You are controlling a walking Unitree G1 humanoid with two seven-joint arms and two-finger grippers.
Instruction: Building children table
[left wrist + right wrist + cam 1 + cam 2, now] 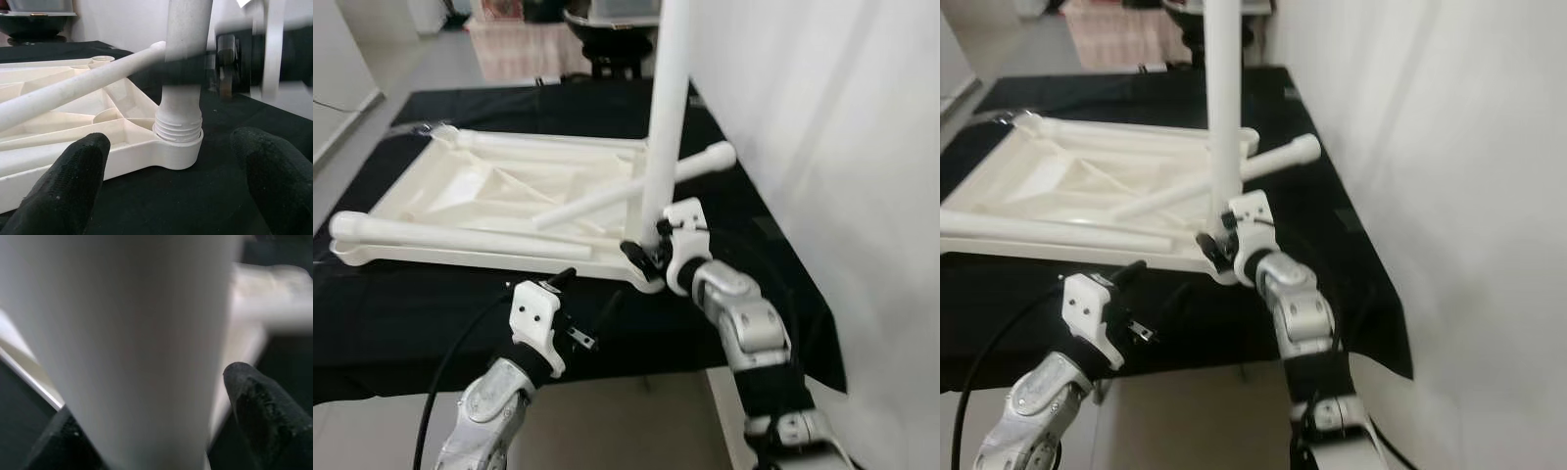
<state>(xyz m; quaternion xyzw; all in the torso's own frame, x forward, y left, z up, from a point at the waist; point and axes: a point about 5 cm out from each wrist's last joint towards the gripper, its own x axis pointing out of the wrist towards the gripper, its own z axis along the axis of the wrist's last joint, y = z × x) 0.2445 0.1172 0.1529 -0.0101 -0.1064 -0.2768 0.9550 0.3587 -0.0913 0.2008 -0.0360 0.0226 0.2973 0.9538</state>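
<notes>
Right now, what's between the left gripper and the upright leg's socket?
Bare black cloth, seen in the left wrist view between the left gripper fingers and the socket.

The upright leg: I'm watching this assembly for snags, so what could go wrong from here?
1. The upright leg shows exposed thread at the corner socket; not fully seated, it may wobble or cross-thread.
2. The right gripper is open around it near the base, so the tall top could tip.
3. The left gripper is open off the tabletop, which might slide.

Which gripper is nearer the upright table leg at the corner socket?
Right. The right gripper is open around the upright leg just above its socket; the left gripper, fingers open, sits short of the tabletop corner, touching nothing.
</notes>
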